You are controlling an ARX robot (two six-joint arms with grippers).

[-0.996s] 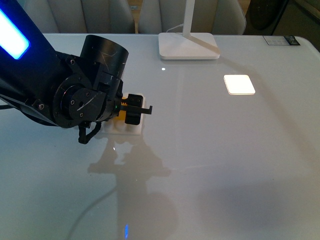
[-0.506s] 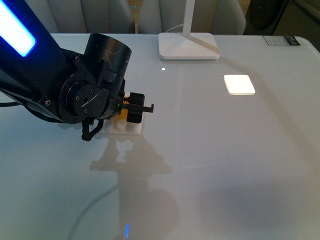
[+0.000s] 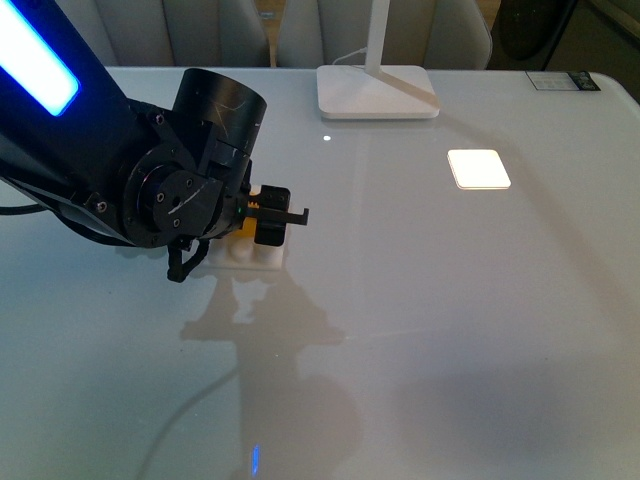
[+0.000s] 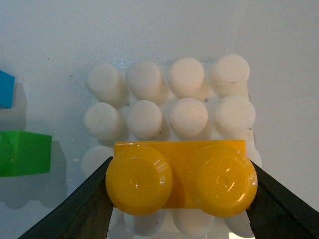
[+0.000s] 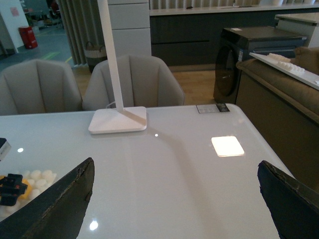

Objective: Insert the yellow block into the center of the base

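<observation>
My left gripper (image 4: 180, 191) is shut on the yellow block (image 4: 179, 177), one dark finger against each short end. The block's two studs face the wrist camera. It lies across the third row of the white studded base (image 4: 188, 115); I cannot tell whether it touches the studs. In the front view the left gripper (image 3: 268, 216) sits low over the base (image 3: 252, 260) at table left, with a sliver of the yellow block (image 3: 243, 224) showing. My right gripper (image 5: 174, 199) is open over bare table, holding nothing.
A green brick (image 4: 25, 153) and a blue brick (image 4: 6, 88) lie just beside the base. A white lamp foot (image 3: 377, 92) stands at the back. A glowing square patch (image 3: 478, 168) marks the table at right. Chairs stand behind the far edge.
The left arm has shifted slightly right and away over the base, still holding the yellow block. In the last half second it hardly moved.
</observation>
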